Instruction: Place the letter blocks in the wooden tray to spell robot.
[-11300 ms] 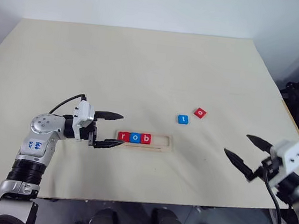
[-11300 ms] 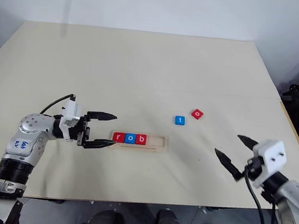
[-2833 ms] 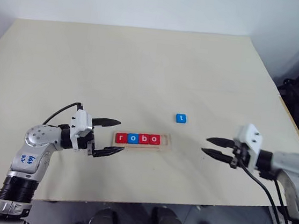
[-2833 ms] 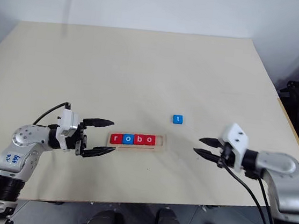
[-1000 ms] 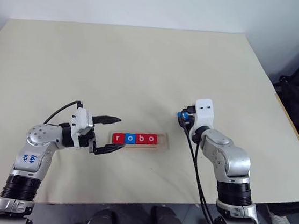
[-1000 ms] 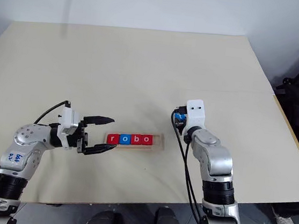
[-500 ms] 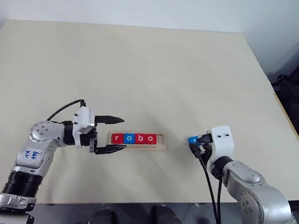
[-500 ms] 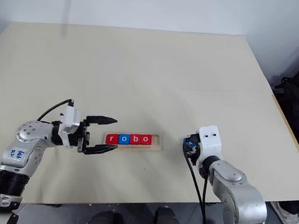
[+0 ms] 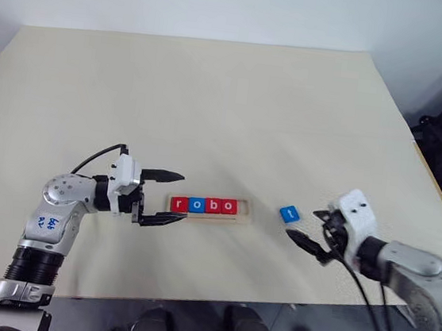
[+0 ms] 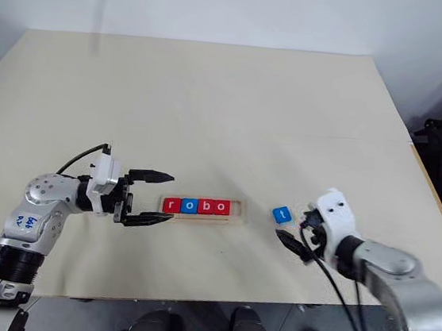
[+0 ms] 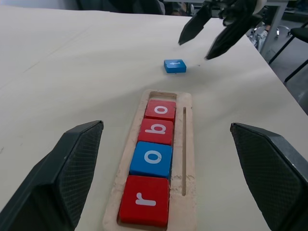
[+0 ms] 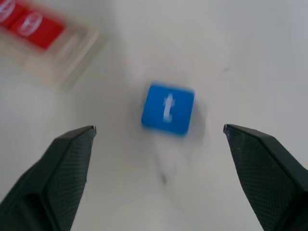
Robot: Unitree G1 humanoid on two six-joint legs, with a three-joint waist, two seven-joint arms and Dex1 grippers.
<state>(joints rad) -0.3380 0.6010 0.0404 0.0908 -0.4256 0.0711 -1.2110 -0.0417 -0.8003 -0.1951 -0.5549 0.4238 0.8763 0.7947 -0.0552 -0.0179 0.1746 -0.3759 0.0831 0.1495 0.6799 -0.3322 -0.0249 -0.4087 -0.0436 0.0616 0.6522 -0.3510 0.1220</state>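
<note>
— What do you see from the head, looking down?

— The wooden tray (image 9: 211, 207) lies on the big pale table (image 9: 211, 108). Four letter blocks (image 9: 204, 204) sit in its groove, side by side: red r, blue o, red b, red o. The blue t block (image 9: 289, 214) lies flat on the table, to the right of the tray and apart from it.

— And the arms?

— The left arm bends in from the left, and the left gripper (image 9: 170, 199) points level at the tray's r end. Its fingers are spread, holding nothing. The right gripper (image 9: 313, 230) points down and to the left, at the t block, with its fingers spread wide and not touching it.

— What about the left wrist view?

— Two black fingers (image 11: 72, 163) stand wide apart, one on each side of the tray's r end. Past the tray lies the t block, and the other gripper hangs over the table beside it.

— And the right wrist view?

— The t block lies on the table between the spread fingers (image 12: 62, 168) — free of both. A corner of the tray shows nearby.
</note>
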